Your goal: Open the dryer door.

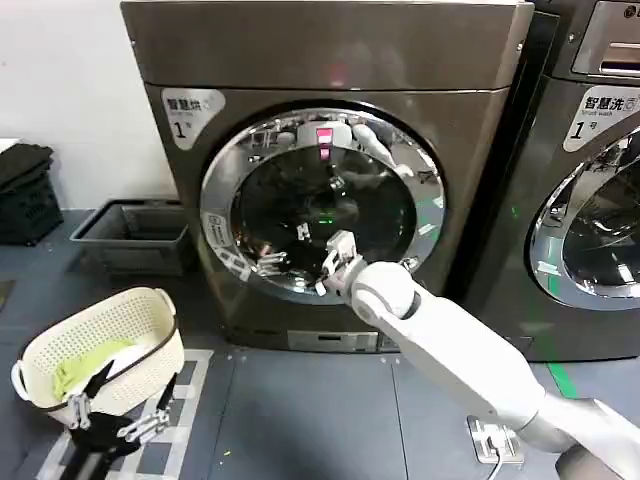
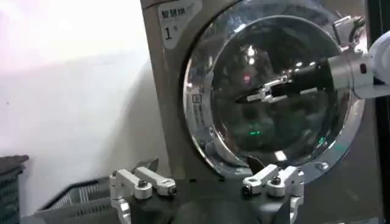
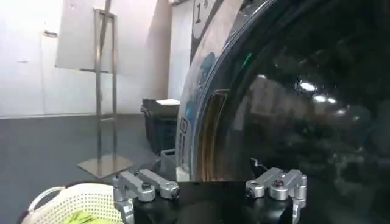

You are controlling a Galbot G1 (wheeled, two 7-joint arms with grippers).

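The door (image 1: pixel 322 205) sits at frame centre in the head view, on the front of the bronze-grey dryer (image 1: pixel 330 60) marked "1". It is round, with a wide polished chrome rim around a dark, reflective glass porthole, and it lies flush against the cabinet.

The right arm (image 1: pixel 470 360) rises from the lower right of the frame, a smooth white tube ending in a rounded wrist. The right gripper (image 1: pixel 335 262) is at the lower part of the door, over the glass near the inner edge of the rim. Its fingers stand apart, holding nothing; the left wrist view shows them as thin metal tips (image 2: pixel 271 92) in front of the porthole.

The left gripper (image 1: pixel 120 415) hangs at the lower left, fingers spread and empty, in front of a white perforated basket (image 1: pixel 100 345) holding green cloth (image 1: pixel 85 365).

A grey tray (image 1: pixel 135 235) rests on the floor left of the dryer. A second machine (image 1: pixel 595 180) stands at the right edge.
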